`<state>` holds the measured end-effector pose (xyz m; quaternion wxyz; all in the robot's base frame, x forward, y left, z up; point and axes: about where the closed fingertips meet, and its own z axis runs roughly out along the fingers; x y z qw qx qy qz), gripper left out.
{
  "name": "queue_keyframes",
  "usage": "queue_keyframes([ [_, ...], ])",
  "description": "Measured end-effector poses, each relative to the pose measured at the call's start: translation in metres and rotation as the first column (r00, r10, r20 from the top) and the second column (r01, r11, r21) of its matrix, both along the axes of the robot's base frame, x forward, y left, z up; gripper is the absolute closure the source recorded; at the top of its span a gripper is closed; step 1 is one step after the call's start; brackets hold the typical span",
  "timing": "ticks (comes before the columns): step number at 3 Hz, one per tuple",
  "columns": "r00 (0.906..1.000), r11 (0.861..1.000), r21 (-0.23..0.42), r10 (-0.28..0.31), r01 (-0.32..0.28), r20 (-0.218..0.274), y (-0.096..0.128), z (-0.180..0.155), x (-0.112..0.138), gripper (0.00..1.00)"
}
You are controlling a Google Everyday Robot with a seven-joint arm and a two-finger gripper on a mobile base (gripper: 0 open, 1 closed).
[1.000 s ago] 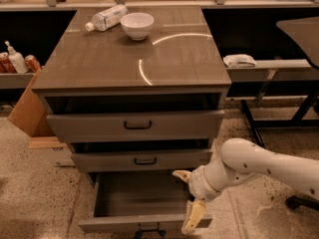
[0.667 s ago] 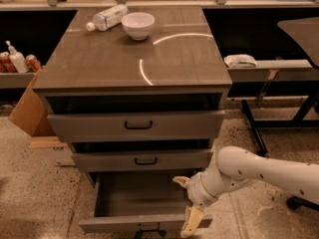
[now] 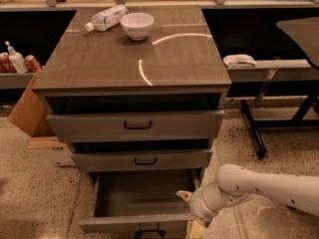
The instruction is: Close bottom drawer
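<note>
The bottom drawer [image 3: 124, 224] of the grey-brown cabinet stands pulled out, and its deep empty box shows from above. Its narrow front panel runs along the lower edge of the camera view, with a small black handle [image 3: 149, 228] at its middle. My gripper [image 3: 190, 213] is at the right end of that front panel. One tan finger [image 3: 183, 195] is just inside the box and the other lies in front of the panel; they are spread apart. My white arm reaches in from the right.
The middle drawer [image 3: 142, 160] and top drawer [image 3: 137, 125] stick out slightly. A white bowl [image 3: 137, 25] and a lying bottle [image 3: 107, 18] sit on the cabinet top. A cardboard box [image 3: 27, 111] leans at the left. A side table with black legs [image 3: 254, 128] stands at the right.
My arm has shifted slightly left and lower by the drawer's right front corner. The bottom drawer is pulled out about as far as before.
</note>
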<state>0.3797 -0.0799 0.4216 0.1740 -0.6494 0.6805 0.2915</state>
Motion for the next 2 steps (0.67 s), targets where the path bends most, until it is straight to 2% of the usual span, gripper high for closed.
queue_keyframes([
  [1,0.9996,0.999,0.051,0.017,-0.015,-0.022,0.005,-0.029,-0.003,0.00],
  [2,0.9961,0.993,0.104,0.065,-0.058,-0.060,0.012,-0.063,0.002,0.00],
])
